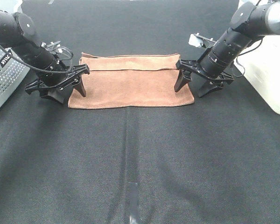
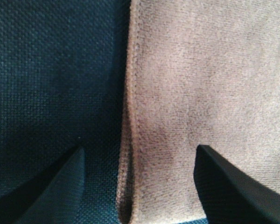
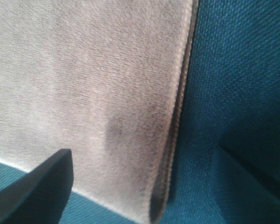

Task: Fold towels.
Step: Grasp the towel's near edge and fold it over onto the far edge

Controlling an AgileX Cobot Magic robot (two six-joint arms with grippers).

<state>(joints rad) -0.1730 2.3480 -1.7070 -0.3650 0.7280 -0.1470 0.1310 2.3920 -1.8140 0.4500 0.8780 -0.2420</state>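
The brown towel [image 1: 130, 83] lies folded lengthwise on the black cloth table, a narrow strip of the lower layer showing along its far edge. My left gripper [image 1: 69, 88] is open and straddles the towel's left edge, one finger on the towel, one off it. In the left wrist view the towel [image 2: 200, 93] fills one side, its hemmed edge running between the open fingertips [image 2: 60, 186]. My right gripper [image 1: 193, 86] is open over the towel's right edge. In the right wrist view the doubled edge of the towel [image 3: 84, 84] lies between the open fingers [image 3: 42, 186]. Neither gripper holds anything.
A grey perforated box [image 1: 4, 79] stands at the left edge of the table. A white container [image 1: 270, 70] stands at the right. A strip of tape [image 1: 133, 200] marks the table's front centre. Black cloth [image 1: 140, 154] spreads in front of the towel.
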